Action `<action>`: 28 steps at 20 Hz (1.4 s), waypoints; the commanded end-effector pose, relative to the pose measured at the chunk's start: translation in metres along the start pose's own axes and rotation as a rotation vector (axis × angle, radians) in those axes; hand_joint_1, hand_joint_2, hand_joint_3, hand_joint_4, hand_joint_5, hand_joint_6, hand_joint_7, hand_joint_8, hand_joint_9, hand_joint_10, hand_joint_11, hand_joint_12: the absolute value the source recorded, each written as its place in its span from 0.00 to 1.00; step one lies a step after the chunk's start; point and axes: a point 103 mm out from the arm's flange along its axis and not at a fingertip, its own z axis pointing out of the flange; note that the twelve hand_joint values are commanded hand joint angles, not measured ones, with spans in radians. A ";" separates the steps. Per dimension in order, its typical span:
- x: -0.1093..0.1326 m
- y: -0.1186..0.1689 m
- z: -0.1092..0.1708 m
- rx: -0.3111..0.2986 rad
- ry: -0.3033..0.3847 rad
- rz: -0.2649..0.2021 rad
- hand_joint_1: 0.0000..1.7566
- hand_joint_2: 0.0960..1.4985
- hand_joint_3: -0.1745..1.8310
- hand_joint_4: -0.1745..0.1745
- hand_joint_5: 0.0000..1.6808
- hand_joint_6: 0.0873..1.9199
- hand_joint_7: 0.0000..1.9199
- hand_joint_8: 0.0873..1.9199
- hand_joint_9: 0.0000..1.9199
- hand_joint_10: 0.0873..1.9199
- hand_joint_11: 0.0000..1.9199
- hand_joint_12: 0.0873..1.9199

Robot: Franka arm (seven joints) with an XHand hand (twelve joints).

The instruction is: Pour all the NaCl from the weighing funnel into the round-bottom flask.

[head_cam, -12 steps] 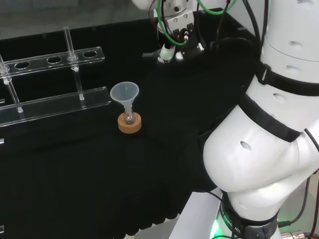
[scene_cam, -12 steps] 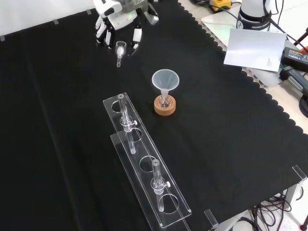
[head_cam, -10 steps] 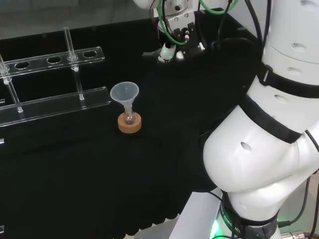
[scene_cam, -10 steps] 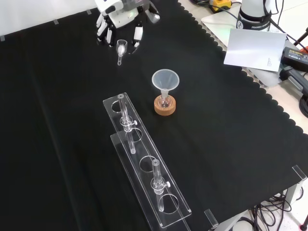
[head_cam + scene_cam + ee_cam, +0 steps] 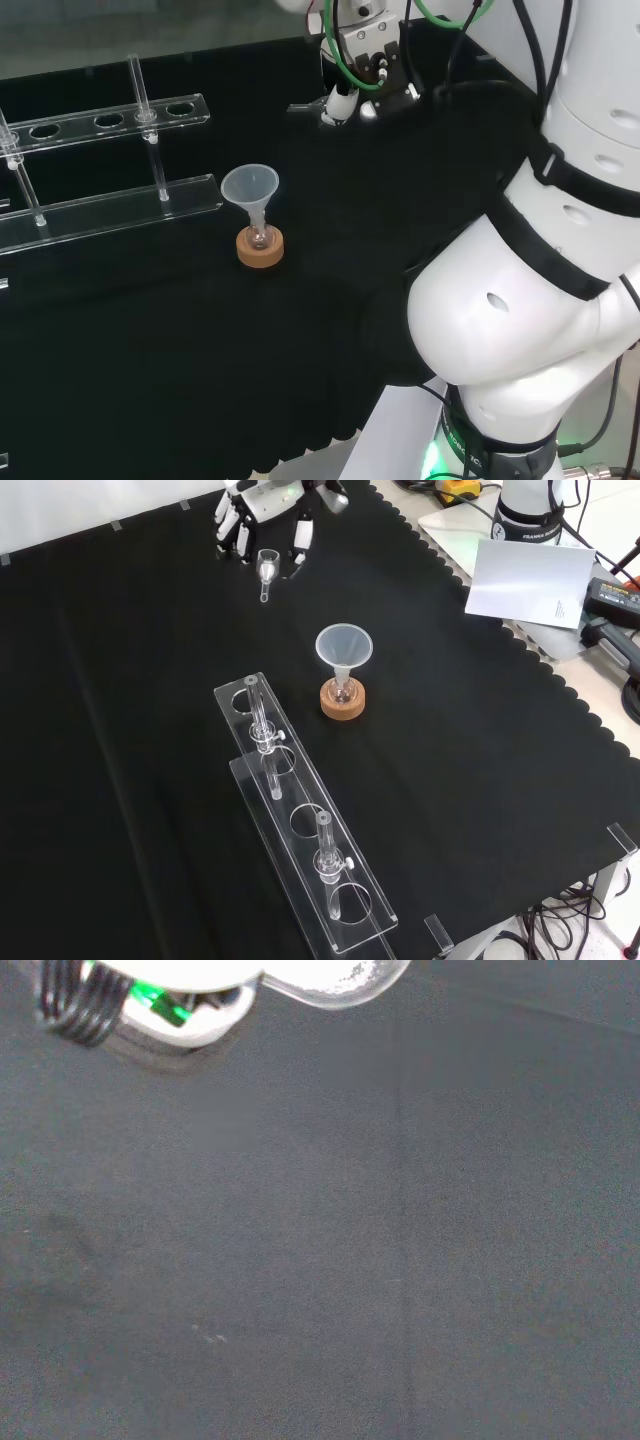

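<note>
Hand [image 5: 268,510] pinching weighing funnel [image 5: 266,568], lifted off desk [image 5: 150,730]; carry step. Next: move toward flask [image 5: 343,692], tip into its funnel [image 5: 344,645].

Hand [image 5: 268,502]: you see it at the far edge in the front view, fingers [image 5: 300,538] curled downward.
Arm: white links, head view's right.

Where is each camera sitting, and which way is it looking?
Head view: behind and above the arm's base, looking over the white arm links at the bench; the hand shows.
Front view: before the arm, looking down on the cloth; the hand enters from the top.
Wrist view: at the wrist, looking down at black cloth.
Head and front views share the plastic funnel on its cork ring.
</note>
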 end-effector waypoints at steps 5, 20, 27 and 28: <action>0.035 -0.053 -0.010 0.012 -0.044 -0.009 0.64 0.42 0.36 1.00 0.80 0.23 0.29 0.31 0.49 0.15 0.38 0.56; 0.063 -0.093 -0.008 0.044 -0.122 -0.018 0.64 0.42 0.36 1.00 0.79 0.24 0.29 0.31 0.49 0.15 0.38 0.56; 0.069 -0.094 -0.003 0.079 -0.188 -0.011 0.64 0.42 0.37 1.00 0.79 0.24 0.29 0.31 0.49 0.15 0.38 0.56; 0.070 -0.093 -0.002 0.085 -0.194 -0.009 0.64 0.42 0.37 1.00 0.79 0.24 0.29 0.31 0.49 0.15 0.38 0.56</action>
